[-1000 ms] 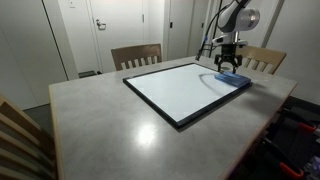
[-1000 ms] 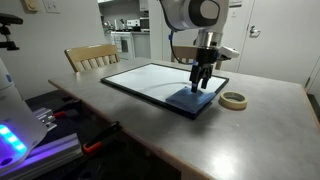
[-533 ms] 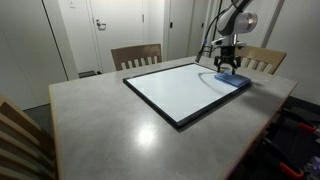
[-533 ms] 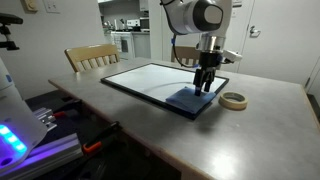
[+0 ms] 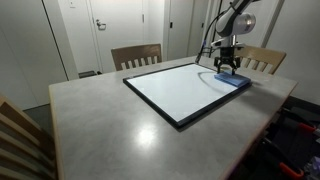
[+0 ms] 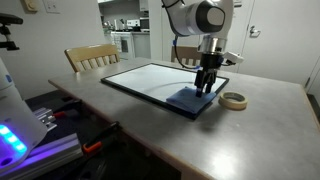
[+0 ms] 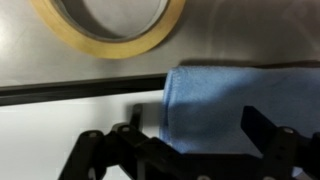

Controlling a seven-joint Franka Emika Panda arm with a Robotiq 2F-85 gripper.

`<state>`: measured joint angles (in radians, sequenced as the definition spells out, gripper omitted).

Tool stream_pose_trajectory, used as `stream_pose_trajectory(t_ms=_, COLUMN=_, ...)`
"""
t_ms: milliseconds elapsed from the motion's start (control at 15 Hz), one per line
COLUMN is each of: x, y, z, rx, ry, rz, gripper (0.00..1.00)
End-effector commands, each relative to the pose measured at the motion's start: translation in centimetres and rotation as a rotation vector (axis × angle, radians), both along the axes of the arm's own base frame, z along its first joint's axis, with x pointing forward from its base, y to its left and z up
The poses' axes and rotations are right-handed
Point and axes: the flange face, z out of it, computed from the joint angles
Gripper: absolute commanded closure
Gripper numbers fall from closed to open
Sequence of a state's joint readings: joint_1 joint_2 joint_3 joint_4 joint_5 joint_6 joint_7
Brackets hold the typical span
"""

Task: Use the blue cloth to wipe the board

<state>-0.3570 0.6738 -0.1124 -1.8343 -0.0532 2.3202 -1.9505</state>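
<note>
Over the last second my gripper (image 6: 207,88) has drifted slightly toward the tape roll (image 6: 234,100); the jaws stand wide apart, one finger over the blue cloth (image 7: 240,90) and the other just past its edge rather than pinching it; the cloth lies on the board (image 6: 150,78) at its near corner, overlapping the black frame; so small a drift suggests the wipe has not yet begun; all of the white surface remains to be covered.
</note>
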Motion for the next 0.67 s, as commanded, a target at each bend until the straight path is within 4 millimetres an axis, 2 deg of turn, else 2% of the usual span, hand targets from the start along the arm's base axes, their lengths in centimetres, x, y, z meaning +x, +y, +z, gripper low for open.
stream_pose_trajectory(t_ms=0, x=-0.5, y=0.0, z=0.3, rx=-0.045, ry=0.077, rz=-0.026, gripper=0.0)
stream_pose_trajectory(t_ms=267, x=-0.9, y=0.3, z=0.2, rx=-0.061, ry=0.122, rz=-0.059, gripper=0.0)
stream_pose_trajectory(t_ms=600, x=-0.5, y=0.0, z=-0.9, rx=-0.021, ry=0.066, rz=-0.074, gripper=0.0)
